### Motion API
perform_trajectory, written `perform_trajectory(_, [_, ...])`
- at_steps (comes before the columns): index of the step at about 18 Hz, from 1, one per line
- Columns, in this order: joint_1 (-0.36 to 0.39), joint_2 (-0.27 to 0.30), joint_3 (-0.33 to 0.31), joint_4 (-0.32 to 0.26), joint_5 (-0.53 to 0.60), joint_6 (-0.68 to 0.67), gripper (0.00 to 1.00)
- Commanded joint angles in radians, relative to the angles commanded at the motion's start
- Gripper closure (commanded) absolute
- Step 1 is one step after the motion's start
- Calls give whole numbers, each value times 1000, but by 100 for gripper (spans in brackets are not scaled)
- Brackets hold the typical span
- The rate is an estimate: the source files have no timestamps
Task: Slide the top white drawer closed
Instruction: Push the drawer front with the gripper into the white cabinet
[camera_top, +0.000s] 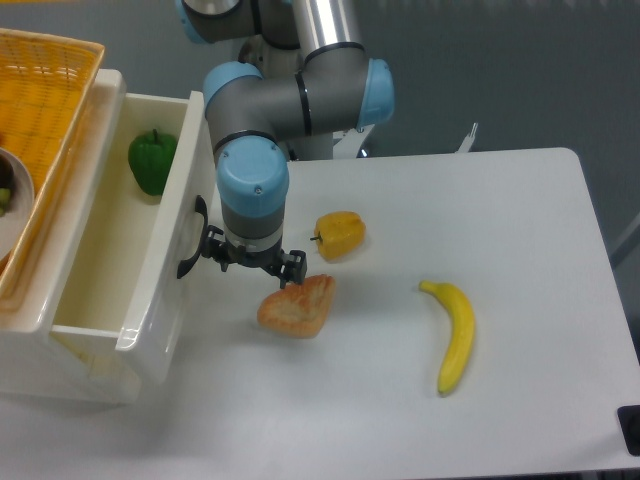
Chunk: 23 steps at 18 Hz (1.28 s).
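Left half of frame: white cabinet with the top white drawer (120, 260) pulled out toward the centre, still open, interior visible.
Drawer front: panelled face at the right end of the drawer, curved black handle (190, 238) on it, facing the arm.
Drawer contents: green bell pepper (150, 161) at the upper end of the cavity, against the inner side of the front wall; rest of the floor is bare white.
Gripper (253, 265): pointing down, just right of the drawer front, at handle height. Left edge of the tool sits at the black handle; cannot tell if it touches.
Gripper state: seen from above, both fingers visible below the wrist; they are wide open. Nothing visibly held.
Arm: grey and light-blue UR5e joints coming down from top centre of frame, wrist directly over the gripper.
Bread piece (296, 305): orange-brown, on the table (520, 220) just below and right of the gripper, apart from the drawer.
Yellow bell pepper (340, 233): centre of frame, right of the wrist, just above the bread.
Banana (454, 335): right of centre, lying roughly vertical, well apart from the rest.
Upper left corner: yellow wicker basket (45, 120) on top of the cabinet, part of a bowl at the frame edge.
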Motion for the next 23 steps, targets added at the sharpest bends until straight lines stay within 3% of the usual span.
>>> perform_trajectory(23, [-97,2,8,0,0,-40,0])
